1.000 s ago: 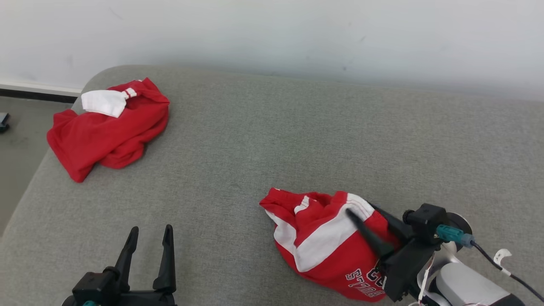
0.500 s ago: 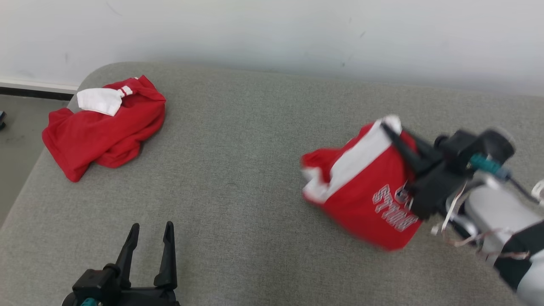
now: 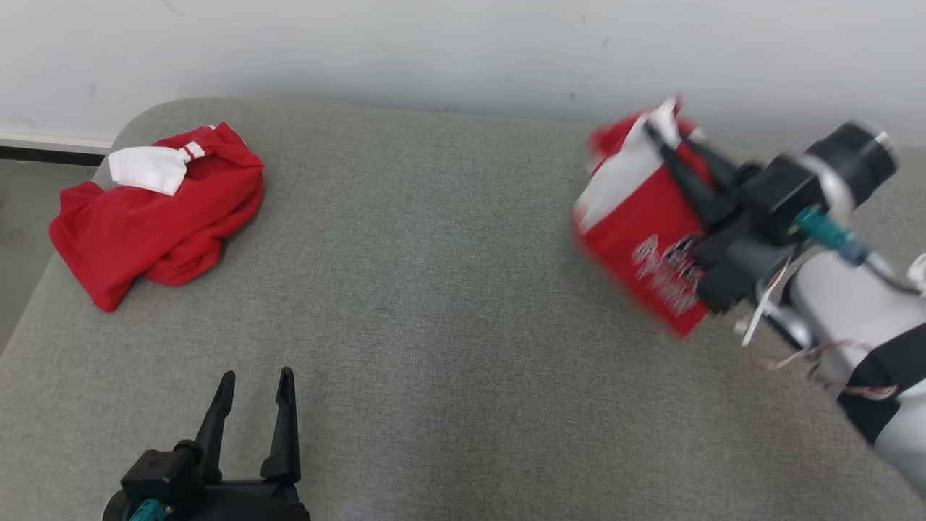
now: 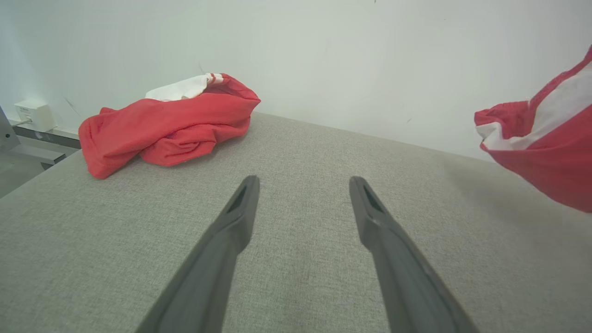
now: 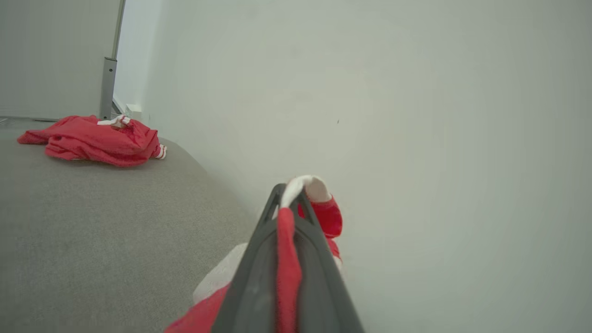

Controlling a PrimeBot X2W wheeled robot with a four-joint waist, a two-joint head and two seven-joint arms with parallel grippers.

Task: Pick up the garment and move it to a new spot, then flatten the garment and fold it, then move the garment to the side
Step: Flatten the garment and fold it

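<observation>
A red and white garment (image 3: 640, 217) with pale lettering hangs in the air at the right, above the grey surface (image 3: 434, 304) and close to the wall. My right gripper (image 3: 662, 134) is shut on its top fold; in the right wrist view the cloth (image 5: 287, 259) is pinched between the closed fingers (image 5: 259, 259). Part of the hanging garment (image 4: 550, 143) shows at the right edge of the left wrist view. My left gripper (image 3: 253, 380) rests low at the near left, open, with nothing between its fingers (image 4: 236, 222).
A second red garment with a white patch (image 3: 155, 210) lies crumpled at the surface's far left corner, also seen as a red heap (image 4: 171, 125) and a distant red heap (image 5: 92, 141). A pale wall (image 3: 434, 51) runs behind. The surface's left edge drops to the floor (image 3: 22, 239).
My right gripper has closed on the garment and lifted it off the surface, carrying it up and away toward the wall. The head camera has shifted slightly. The left gripper has stayed put.
</observation>
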